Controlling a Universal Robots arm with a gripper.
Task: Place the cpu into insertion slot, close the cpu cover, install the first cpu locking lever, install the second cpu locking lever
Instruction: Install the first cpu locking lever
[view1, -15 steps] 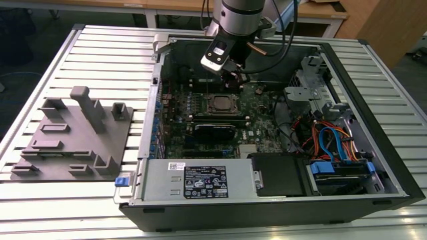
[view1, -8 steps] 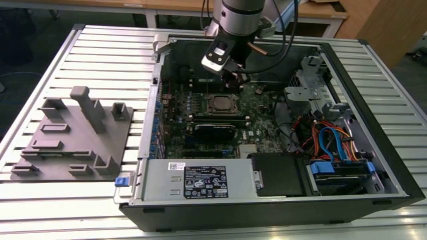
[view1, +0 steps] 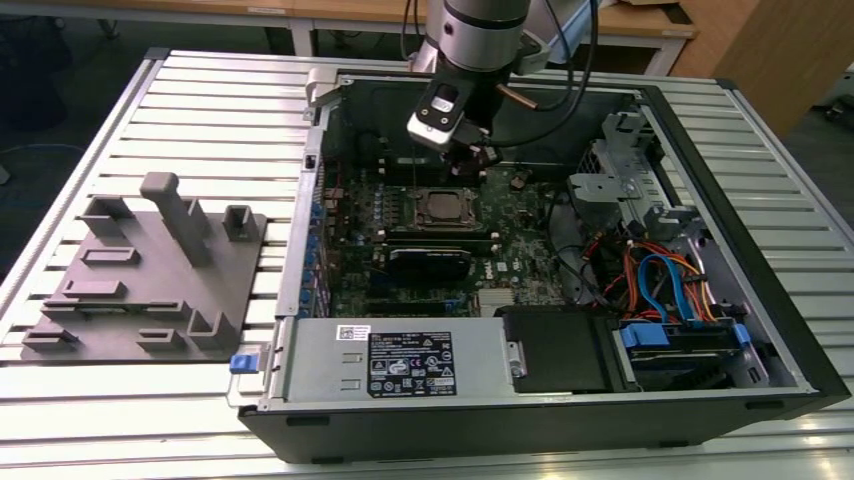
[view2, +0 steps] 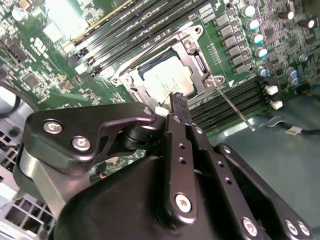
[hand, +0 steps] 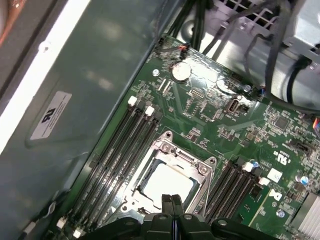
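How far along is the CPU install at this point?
Done: the cpu is seated, and the cpu cover lies flat around it. In hand: the tool, shut and empty, hovers at the cover's edge. Left: one locking lever sticks out unlatched; the other's state I cannot tell.

1. Exterior view: looked down steeply from high and well back, taking in the whole open computer case (view1: 534, 430) on the slatted table (view1: 134, 420).
2. First wrist view: hung close above the motherboard (hand: 225, 125), looking down past the gripper (hand: 172, 199).
3. Second wrist view: sat behind the gripper, close, angled across the same board.
4. Shared among all three: the cpu (hand: 167, 182) inside the cpu cover (hand: 187, 157).
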